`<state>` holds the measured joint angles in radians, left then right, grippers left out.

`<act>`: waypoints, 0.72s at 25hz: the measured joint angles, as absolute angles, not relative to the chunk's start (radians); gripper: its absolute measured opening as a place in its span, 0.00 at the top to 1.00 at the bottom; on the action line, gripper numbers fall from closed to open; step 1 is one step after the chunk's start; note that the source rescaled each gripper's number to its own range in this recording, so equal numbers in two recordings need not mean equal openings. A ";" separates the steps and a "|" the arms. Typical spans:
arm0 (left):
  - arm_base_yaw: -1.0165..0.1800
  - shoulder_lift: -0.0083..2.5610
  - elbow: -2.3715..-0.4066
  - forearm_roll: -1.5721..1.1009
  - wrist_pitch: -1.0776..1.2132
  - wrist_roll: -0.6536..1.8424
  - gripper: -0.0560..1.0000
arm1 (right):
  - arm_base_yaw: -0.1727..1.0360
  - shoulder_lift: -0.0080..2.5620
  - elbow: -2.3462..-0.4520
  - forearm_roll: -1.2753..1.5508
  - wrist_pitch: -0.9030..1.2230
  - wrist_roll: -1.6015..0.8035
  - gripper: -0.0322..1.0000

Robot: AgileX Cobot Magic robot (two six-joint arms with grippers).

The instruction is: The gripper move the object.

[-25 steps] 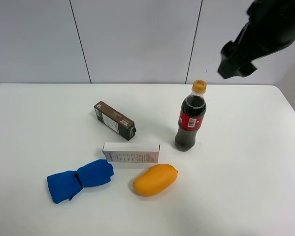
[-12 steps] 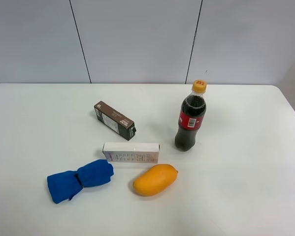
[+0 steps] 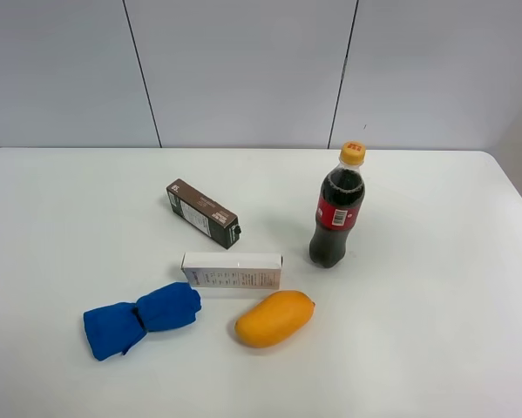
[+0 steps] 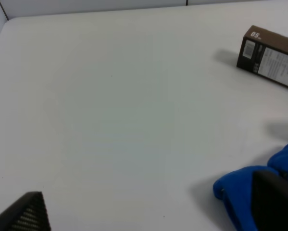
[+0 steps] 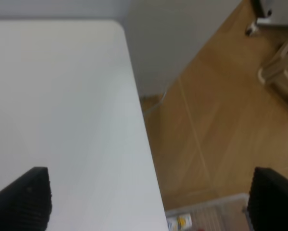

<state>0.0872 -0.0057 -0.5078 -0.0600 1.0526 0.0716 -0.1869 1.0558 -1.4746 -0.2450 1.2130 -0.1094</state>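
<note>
The object, a slim white carton (image 3: pixel 233 270), lies on the white table (image 3: pixel 435 287) just behind the mango (image 3: pixel 274 318). Neither gripper shows in the exterior high view. In the left wrist view my left gripper (image 4: pixel 151 211) is open and empty, its fingertips (image 4: pixel 26 214) wide apart above the table near the blue cloth (image 4: pixel 244 192). In the right wrist view my right gripper (image 5: pixel 148 199) is open and empty over the table's edge (image 5: pixel 139 120), far from the carton. The white carton is out of both wrist views.
A dark brown carton (image 3: pixel 203 213) lies behind the white one and also shows in the left wrist view (image 4: pixel 271 57). A cola bottle (image 3: pixel 337 218) stands upright to the right. A blue cloth (image 3: pixel 141 319) lies front left. Wooden floor (image 5: pixel 220 120) lies beyond the table edge.
One second ago the right arm hung in the upper right of the exterior high view; it has since moved out of that view. The objects on the table have not moved.
</note>
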 joint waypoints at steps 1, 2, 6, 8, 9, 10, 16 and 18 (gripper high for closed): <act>0.087 -0.006 -0.508 -0.060 1.053 0.072 0.00 | -0.187 1.014 -1.475 -0.241 1.213 -0.109 0.23; 0.087 -0.006 -0.508 -0.060 1.053 0.072 0.00 | -0.187 0.978 -1.475 -0.234 1.213 -0.109 0.23; 0.087 -0.006 -0.508 -0.060 1.053 0.072 0.00 | -0.184 0.848 -1.475 -0.148 1.213 -0.109 0.23; 0.087 -0.006 -0.508 -0.060 1.053 0.072 0.00 | -0.165 0.787 -1.475 -0.112 1.213 -0.109 0.23; 0.087 -0.006 -0.508 -0.060 1.053 0.072 0.00 | -0.155 0.763 -1.472 -0.105 1.213 -0.109 0.23; 0.087 -0.006 -0.508 -0.060 1.053 0.072 0.00 | -0.142 0.736 -1.458 -0.099 1.213 -0.113 0.23; 0.087 -0.006 -0.508 -0.060 1.053 0.072 0.00 | -0.109 0.554 -1.251 -0.095 1.213 -0.123 0.23; 0.087 -0.006 -0.508 -0.060 1.053 0.072 0.00 | -0.109 0.486 -1.141 -0.095 1.213 -0.133 0.23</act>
<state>0.0872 -0.0057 -0.5078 -0.0600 1.0526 0.0716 -0.1094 0.4858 -1.1413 -0.0951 1.2130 -0.1328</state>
